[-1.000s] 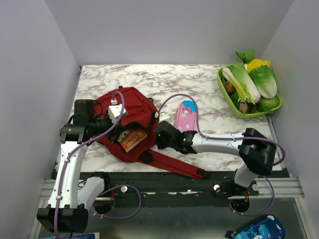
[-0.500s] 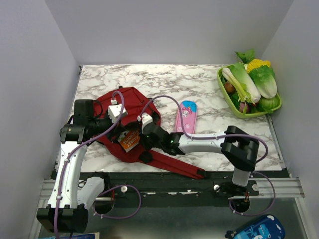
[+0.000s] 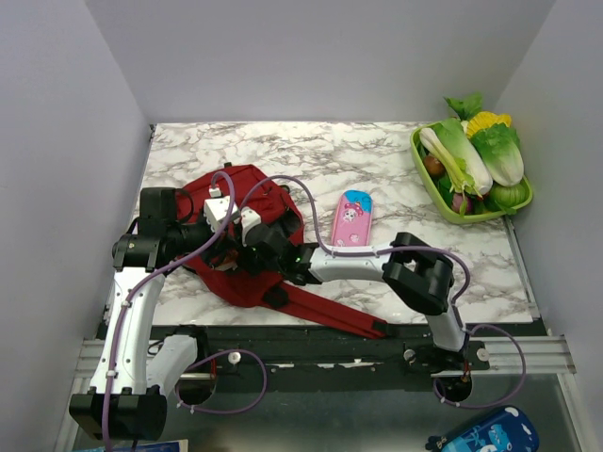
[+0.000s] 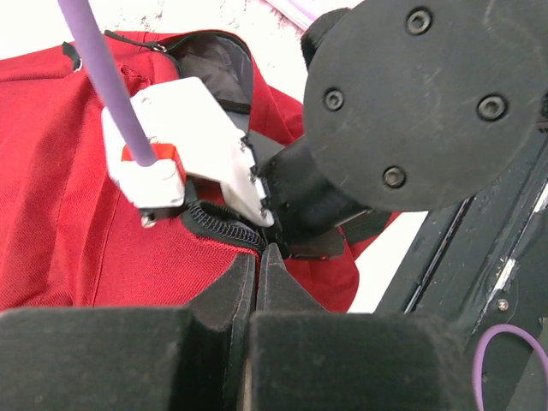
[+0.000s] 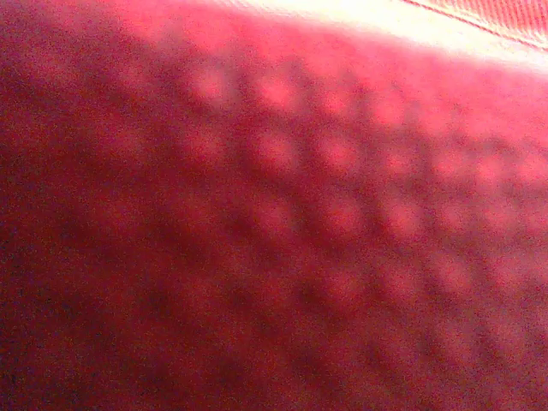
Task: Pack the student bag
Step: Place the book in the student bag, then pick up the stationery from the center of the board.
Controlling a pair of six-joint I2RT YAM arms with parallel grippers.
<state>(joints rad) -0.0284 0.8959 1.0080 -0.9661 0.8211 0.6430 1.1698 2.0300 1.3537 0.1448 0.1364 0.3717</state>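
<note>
- Holds zipper lip [image 4: 218, 220] of large dark red fabric backpack [image 3: 252, 188] in clenched left pincer [image 4: 259, 257].
- Finds backpack at nine o'clock on bench [image 3: 377, 160], long axis eleven-to-five.
- Buries clenched right pincer inside mouth, from three o'clock.

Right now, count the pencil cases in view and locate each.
2. The pink pencil case lies right of the student bag; the blue pencil case sits below the near edge of the table, far right. Others may be hidden.
</note>
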